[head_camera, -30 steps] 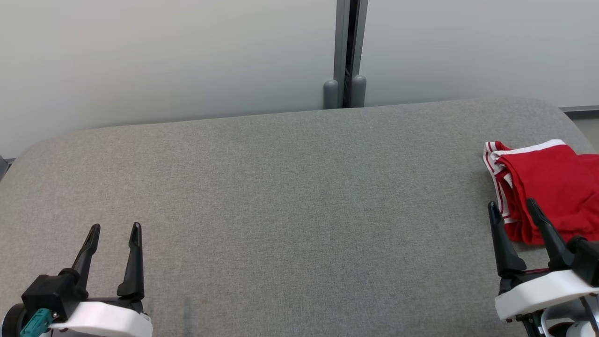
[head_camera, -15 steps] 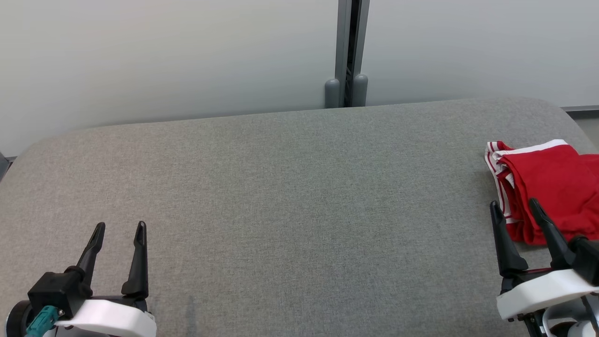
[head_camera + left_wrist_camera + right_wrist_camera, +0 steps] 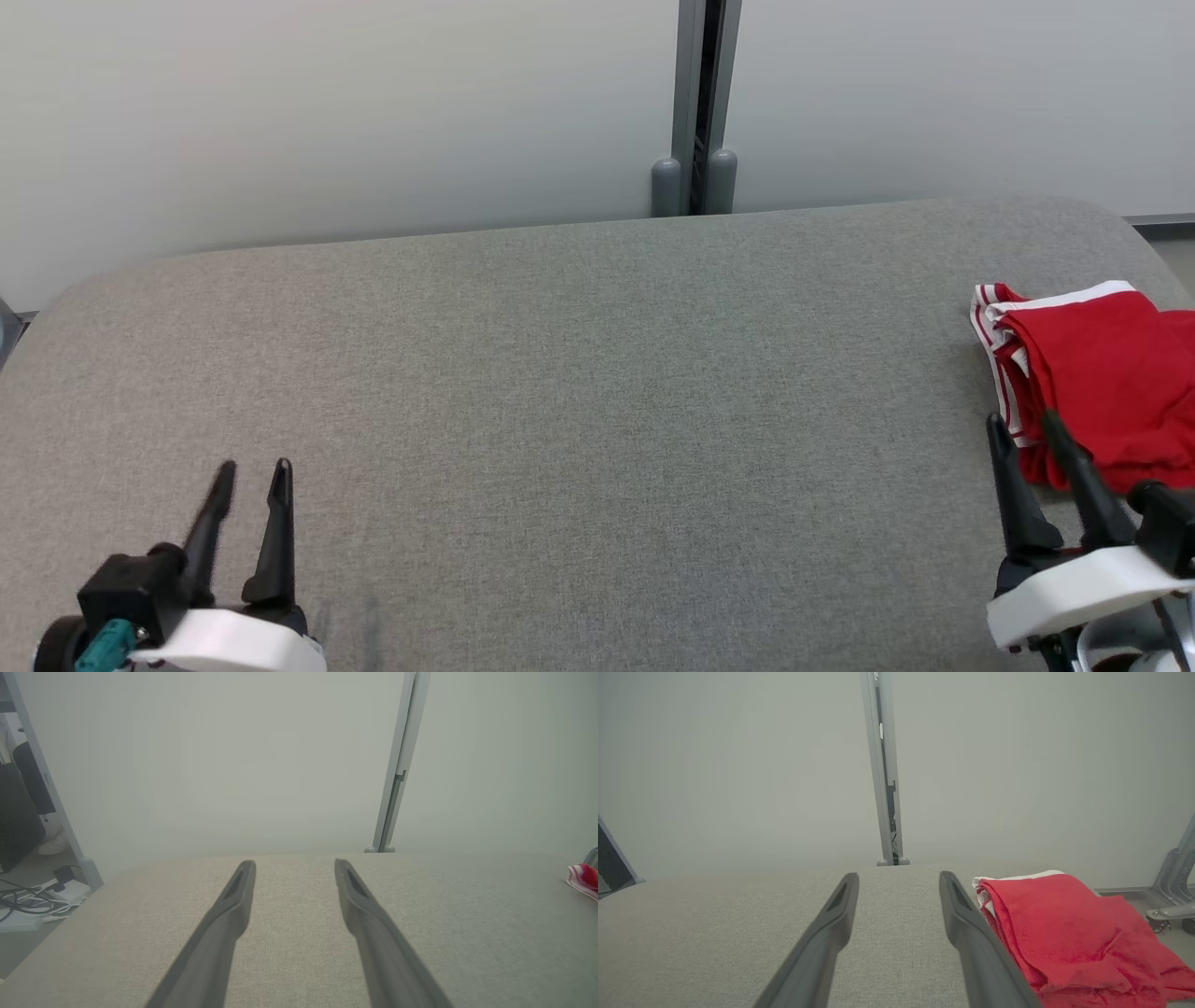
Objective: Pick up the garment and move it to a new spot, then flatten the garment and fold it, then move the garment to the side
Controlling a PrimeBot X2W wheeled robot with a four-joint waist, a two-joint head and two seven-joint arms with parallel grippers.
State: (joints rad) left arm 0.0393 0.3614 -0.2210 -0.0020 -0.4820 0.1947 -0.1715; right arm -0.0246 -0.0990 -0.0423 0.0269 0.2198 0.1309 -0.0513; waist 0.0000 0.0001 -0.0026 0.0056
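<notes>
The garment (image 3: 1102, 373) is red with white stripes and lies folded in a bundle at the right edge of the grey table (image 3: 579, 373). My right gripper (image 3: 1022, 422) is open and empty, its fingertips just left of the bundle's near corner. In the right wrist view the garment (image 3: 1064, 933) lies right beside the right finger of that gripper (image 3: 899, 876). My left gripper (image 3: 252, 469) stands open and empty over bare cloth at the lower left, far from the garment. From the left wrist, that gripper (image 3: 294, 863) points at the wall, with a sliver of the garment (image 3: 584, 879) at the far right.
A pale wall with a grey vertical post (image 3: 695, 93) stands behind the table's far edge. Cables and a power strip (image 3: 28, 900) lie on the floor past the table's left end. A metal frame leg with a caster (image 3: 1171, 886) stands beyond the right end.
The fingers of both grippers have drawn a little closer together, and both grippers have slid slightly toward the table's near edge. The garment has not moved.
</notes>
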